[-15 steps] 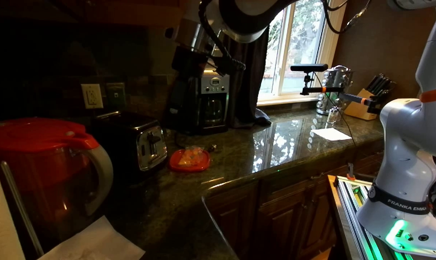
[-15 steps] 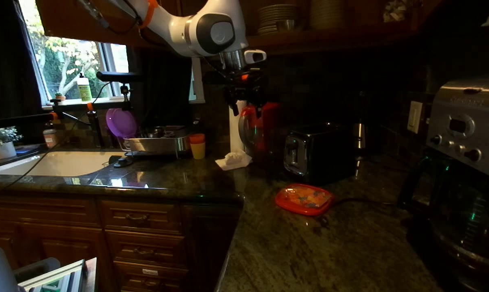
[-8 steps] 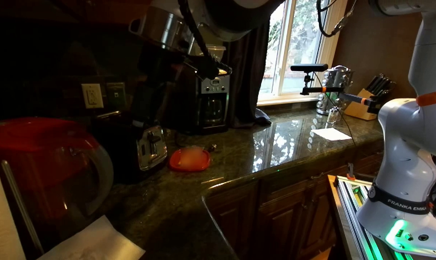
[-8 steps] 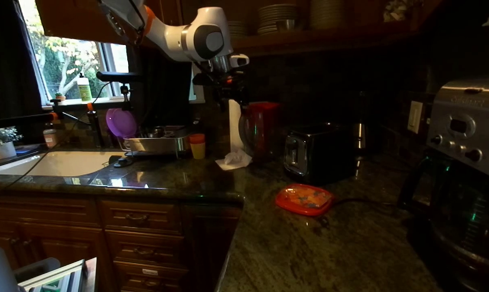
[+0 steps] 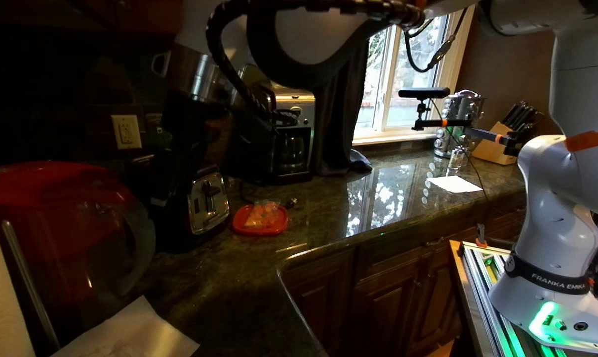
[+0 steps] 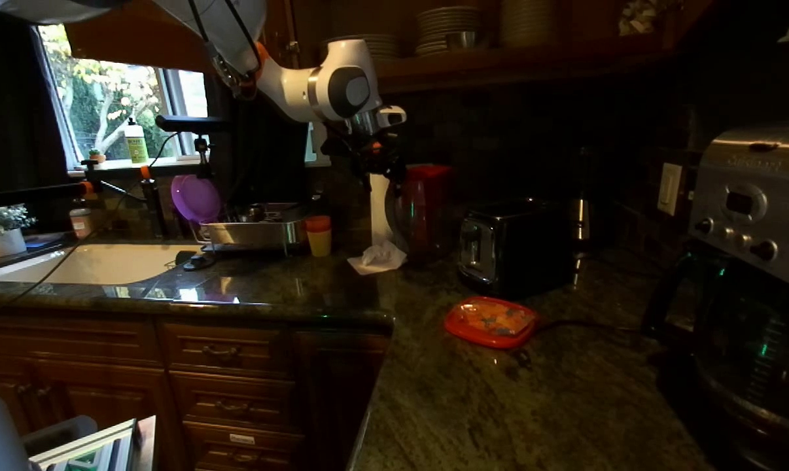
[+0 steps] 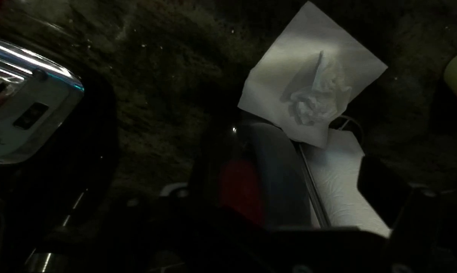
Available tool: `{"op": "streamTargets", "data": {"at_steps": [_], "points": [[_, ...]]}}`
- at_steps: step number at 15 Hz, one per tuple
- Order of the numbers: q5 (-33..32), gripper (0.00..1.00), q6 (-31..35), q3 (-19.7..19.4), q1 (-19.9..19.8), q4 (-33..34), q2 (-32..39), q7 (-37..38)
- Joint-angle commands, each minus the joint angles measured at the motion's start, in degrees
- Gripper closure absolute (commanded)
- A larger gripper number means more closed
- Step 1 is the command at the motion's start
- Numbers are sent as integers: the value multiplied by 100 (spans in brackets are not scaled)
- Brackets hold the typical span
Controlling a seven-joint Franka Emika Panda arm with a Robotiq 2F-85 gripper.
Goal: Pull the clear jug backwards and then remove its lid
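Note:
The clear jug (image 5: pixel 56 243) stands at the left edge of an exterior view with its lid (image 5: pixel 46 181) on. The jug (image 6: pixel 427 226) and lid (image 6: pixel 428 172) also show in an exterior view, behind the toaster. Its grey handle (image 5: pixel 141 243) faces the room. My gripper (image 6: pixel 377 178) hangs above and beside the handle side, tilted. In an exterior view the gripper (image 5: pixel 172 191) overlaps the toaster. In the wrist view the gripper (image 7: pixel 276 185) is open, with the handle (image 7: pixel 279 174) between its spread fingers, below them. I see no contact. The fingers are very dark.
The black toaster (image 5: pixel 207 203) stands close beside the jug. A paper towel roll (image 7: pixel 342 182) with a metal rod (image 7: pixel 313 185) is on its other side. A crumpled napkin (image 7: pixel 315 91) lies before the handle. A red dish (image 6: pixel 491 322) and a coffee maker (image 5: pixel 294 144) are farther along.
My gripper has come down and leftward towards the jug in an exterior view, and its shadow now darkens the jug and lid. The jug stays where it was.

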Motion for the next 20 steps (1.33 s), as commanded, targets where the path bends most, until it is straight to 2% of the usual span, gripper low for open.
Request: {"op": "streamTargets", "data": {"at_steps": [1, 4, 8, 9, 11, 16, 20], "points": [[-94, 0, 721, 16, 95, 80, 278, -166], [-227, 0, 1042, -42, 167, 166, 448, -210], [-390, 2, 798, -173, 252, 428, 683, -2], [-351, 26, 745, -155, 235, 504, 745, -71], [-307, 30, 739, -145, 211, 602, 844, -171], [-325, 70, 688, -232, 246, 916, 1006, -71], [-218, 99, 601, -230, 164, 803, 871, -123]]}}
